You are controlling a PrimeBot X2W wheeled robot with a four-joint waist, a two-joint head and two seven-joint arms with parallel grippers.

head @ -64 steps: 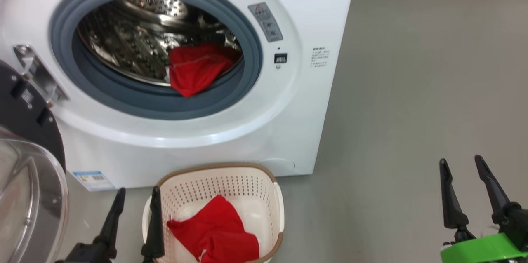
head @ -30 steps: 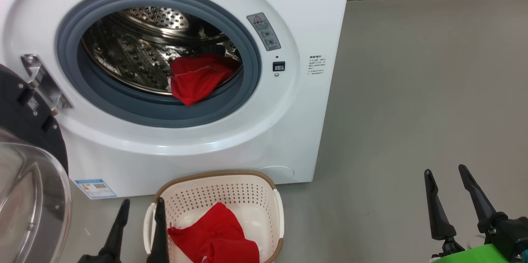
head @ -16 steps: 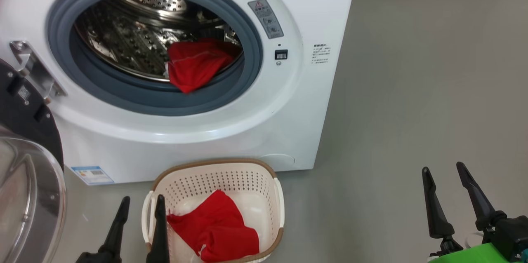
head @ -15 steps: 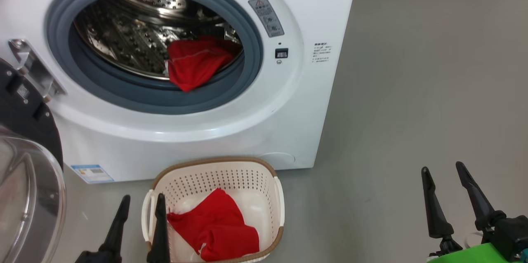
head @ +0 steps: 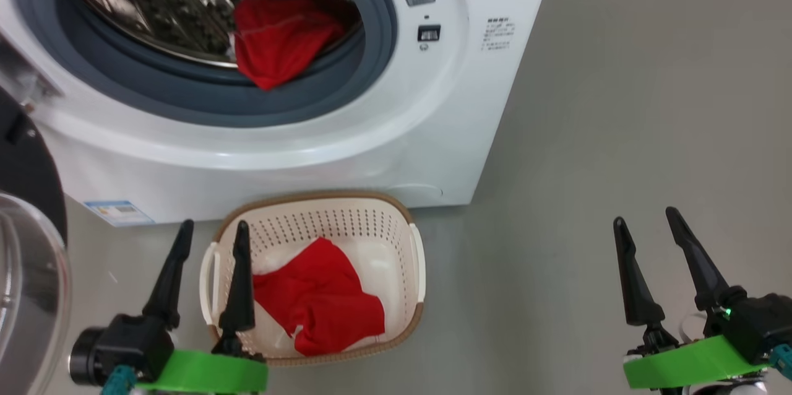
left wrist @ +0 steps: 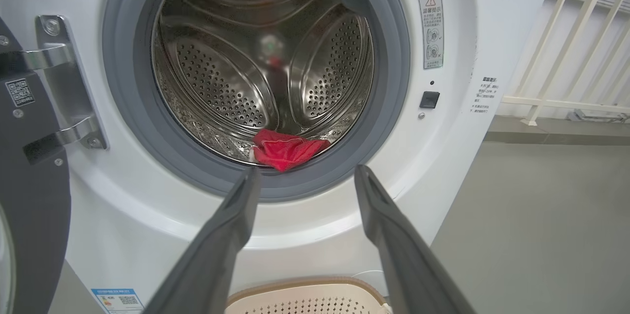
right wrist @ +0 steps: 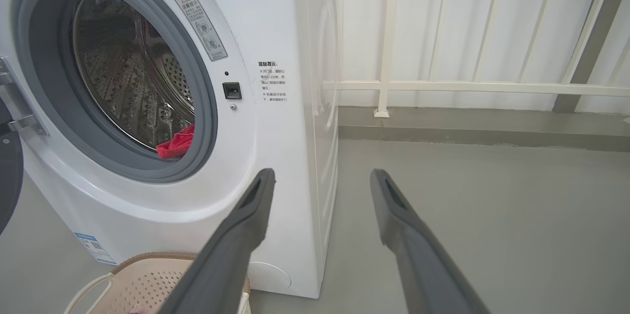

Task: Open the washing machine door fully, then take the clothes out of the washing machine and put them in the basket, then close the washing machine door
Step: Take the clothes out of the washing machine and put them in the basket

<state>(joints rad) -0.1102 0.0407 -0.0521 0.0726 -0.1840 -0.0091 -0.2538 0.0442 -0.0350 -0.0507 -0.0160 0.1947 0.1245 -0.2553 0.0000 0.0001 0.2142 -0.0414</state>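
Camera has dipped; left pincer and right pincer, apart and empty, flank the cream perforated plastic basket holding one red fabric garment; a second garment waits beyond it in the perforated steel drum.

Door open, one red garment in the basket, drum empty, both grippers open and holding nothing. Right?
Not quite: the drum is not empty. The left wrist view shows a red garment lying at its front edge, by the opening. The rest of your statement stands.
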